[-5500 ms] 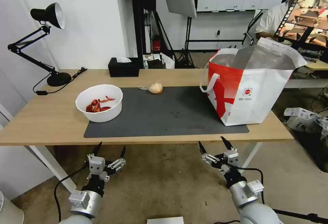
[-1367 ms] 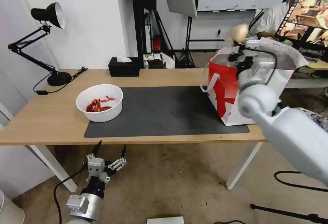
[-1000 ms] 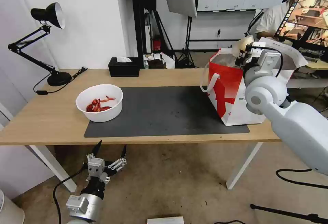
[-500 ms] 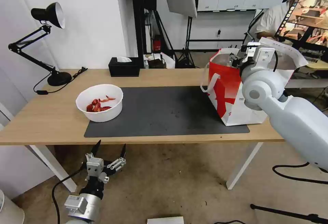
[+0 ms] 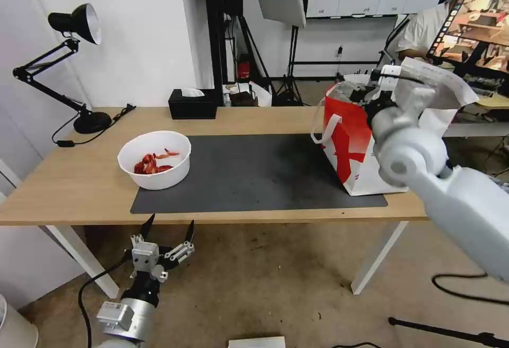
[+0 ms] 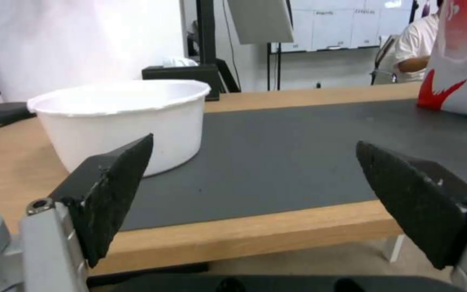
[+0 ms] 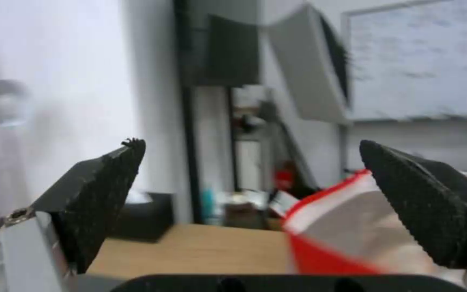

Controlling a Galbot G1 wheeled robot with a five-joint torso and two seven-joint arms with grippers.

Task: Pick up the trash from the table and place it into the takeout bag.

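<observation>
White bowl (image 5: 154, 159) w/ red crayfish shells (image 5: 151, 163) sits on the left end of the dark grey mat (image 5: 258, 174), near the tabletop (image 5: 69, 183) front edge; in the left wrist view the bowl (image 6: 120, 121) stands just beyond the mat's (image 6: 298, 154) near corner. Takeout bag (image 5: 360, 141), red-and-white w/ foil lining, stands upright at the mat's right end, mouth open. Right pincer (image 5: 366, 93) is at the bag's open mouth, above the rim; right wrist view shows its jaws spread wide, nothing between them, bag edge (image 7: 352, 219) below. Left pincer (image 5: 167, 229) is held out before the tabletop's front edge, above table height, in front of the bowl, jaws apart and empty. Black tissue box (image 5: 192, 104) and desk lamp (image 5: 74, 24) stand along the far side.
</observation>
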